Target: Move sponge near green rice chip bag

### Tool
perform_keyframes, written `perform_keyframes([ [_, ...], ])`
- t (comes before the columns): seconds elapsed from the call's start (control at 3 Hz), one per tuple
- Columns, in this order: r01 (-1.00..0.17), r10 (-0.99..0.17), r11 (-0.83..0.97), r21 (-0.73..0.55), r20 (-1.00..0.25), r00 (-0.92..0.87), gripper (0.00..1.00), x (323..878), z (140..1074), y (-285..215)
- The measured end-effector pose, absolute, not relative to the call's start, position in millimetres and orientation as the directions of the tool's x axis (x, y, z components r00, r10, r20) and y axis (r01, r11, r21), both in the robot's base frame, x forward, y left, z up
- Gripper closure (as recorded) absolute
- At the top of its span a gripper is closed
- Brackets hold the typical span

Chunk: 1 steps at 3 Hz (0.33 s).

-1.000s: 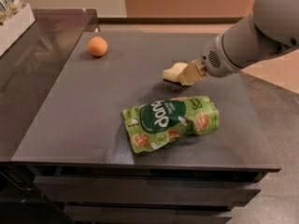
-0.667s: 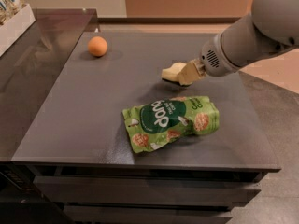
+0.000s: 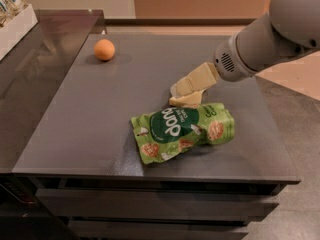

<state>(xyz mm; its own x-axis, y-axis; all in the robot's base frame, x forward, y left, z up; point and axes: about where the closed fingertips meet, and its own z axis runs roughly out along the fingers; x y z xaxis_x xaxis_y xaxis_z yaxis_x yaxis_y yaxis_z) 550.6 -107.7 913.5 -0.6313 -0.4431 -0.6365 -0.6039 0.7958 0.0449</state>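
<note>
The pale yellow sponge [image 3: 187, 100] is on the dark table [image 3: 85, 129], touching the top edge of the green rice chip bag [image 3: 182, 130], which lies flat near the front of the table. My gripper [image 3: 179, 92] reaches in from the right on the grey arm [image 3: 260, 39]. Its cream fingers [image 3: 195, 80] slant down toward the sponge and are open above it, hiding its upper part.
A round orange fruit [image 3: 104, 49] sits at the far left of the table. A white bin [image 3: 17, 26] with packets stands on the counter at the top left. The table's front edge is just below the bag.
My gripper has opened, and the sponge is now at the bag's top edge. The bag and the orange have not moved.
</note>
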Motion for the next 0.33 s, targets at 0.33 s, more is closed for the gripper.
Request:
perform_keyframes([
  [0.33,-0.604,-0.443,0.796,0.045,-0.637,-0.631,0.00,550.6,913.6,-107.6],
])
